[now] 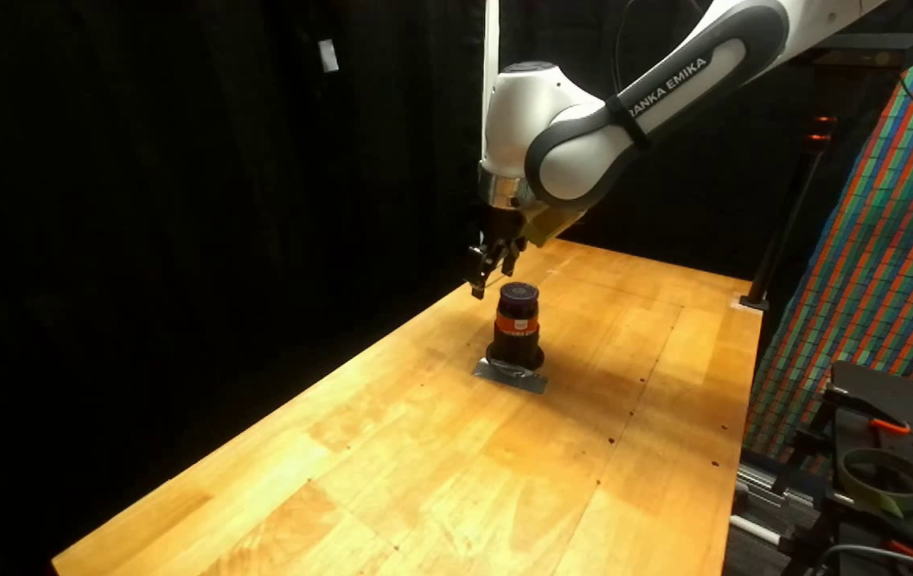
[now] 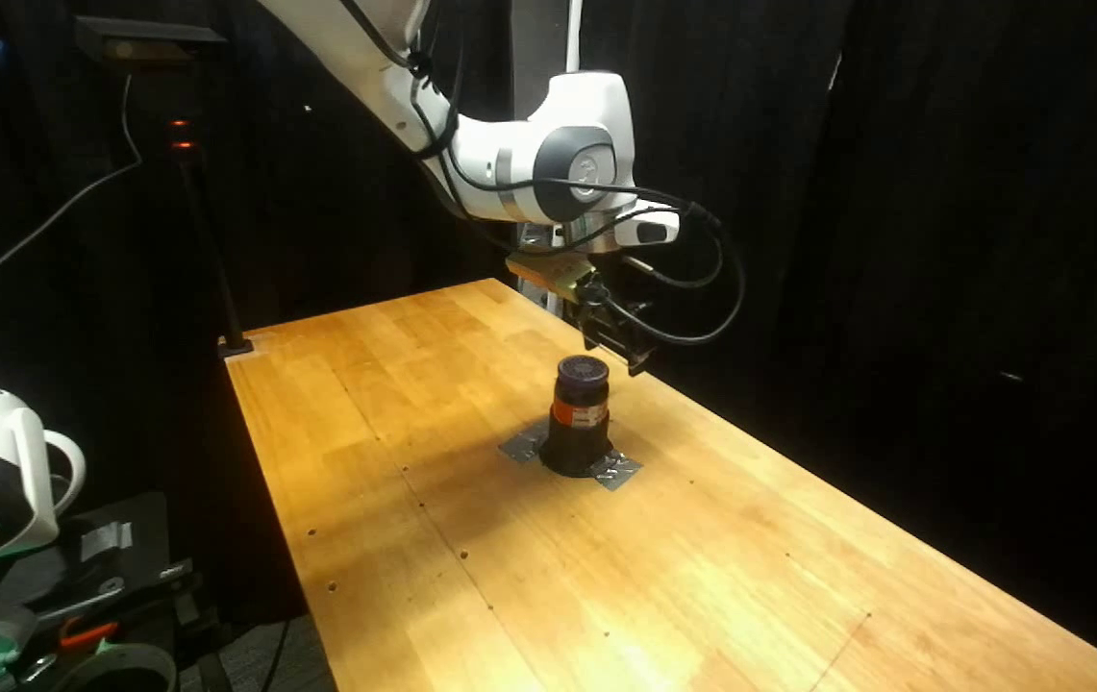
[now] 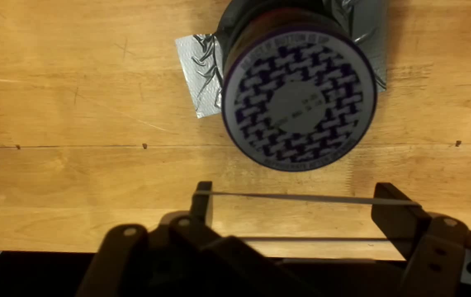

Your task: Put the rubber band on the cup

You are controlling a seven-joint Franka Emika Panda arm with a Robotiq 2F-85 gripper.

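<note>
The cup (image 1: pixel 517 320) stands upright on the wooden table, with a dark top, an orange label band and a black base. It also shows in an exterior view (image 2: pixel 580 408), and its patterned round lid fills the upper middle of the wrist view (image 3: pixel 299 101). My gripper (image 3: pixel 295 196) is open. The rubber band (image 3: pixel 313 199) is stretched around its two fingers, with two strands crossing the gap. The gripper is near the cup and above the table in both exterior views (image 1: pixel 493 284) (image 2: pixel 617 358). In the wrist view the band lies apart from the lid.
Grey tape (image 3: pixel 204 76) holds the cup's base to the wooden table (image 1: pixel 456 480). The table's edge runs just beyond the gripper in the wrist view. A black post (image 1: pixel 784 216) stands at a table corner. A side cart (image 1: pixel 896 448) with a tape roll stands beside the table.
</note>
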